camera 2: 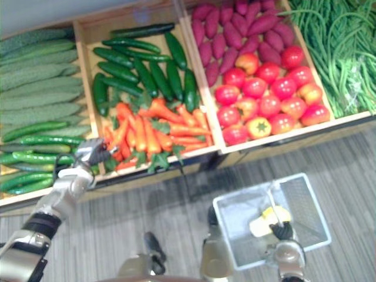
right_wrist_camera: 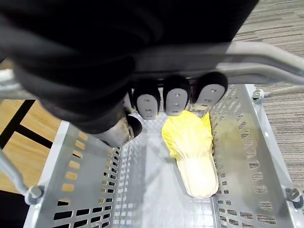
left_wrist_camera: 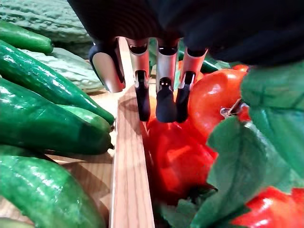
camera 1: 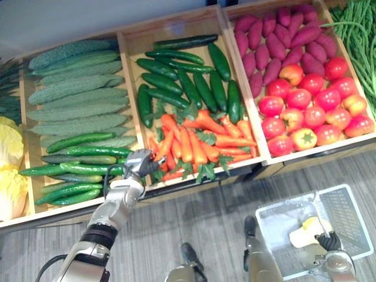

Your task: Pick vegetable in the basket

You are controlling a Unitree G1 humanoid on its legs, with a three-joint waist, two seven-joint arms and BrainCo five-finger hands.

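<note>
Orange carrots (camera 1: pixel 188 144), yellow cabbage (right_wrist_camera: pixel 192 152), grey basket (right_wrist_camera: pixel 80 190)

left hand (camera 2: pixel 92 152) beside carrots (camera 2: pixel 145 133), cabbage (camera 2: pixel 265 223) in basket (camera 2: pixel 239 216)

Grey plank floor (camera 1: pixel 205 226) lies before a wooden display stand (camera 1: pixel 130 76). A pale grey wall (camera 1: pixel 64 20) stands behind it.

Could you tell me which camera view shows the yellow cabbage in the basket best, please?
The right wrist view: the cabbage lies nearly whole, close up, on the basket floor. Both eye views show it small, beside the right hand.
</note>
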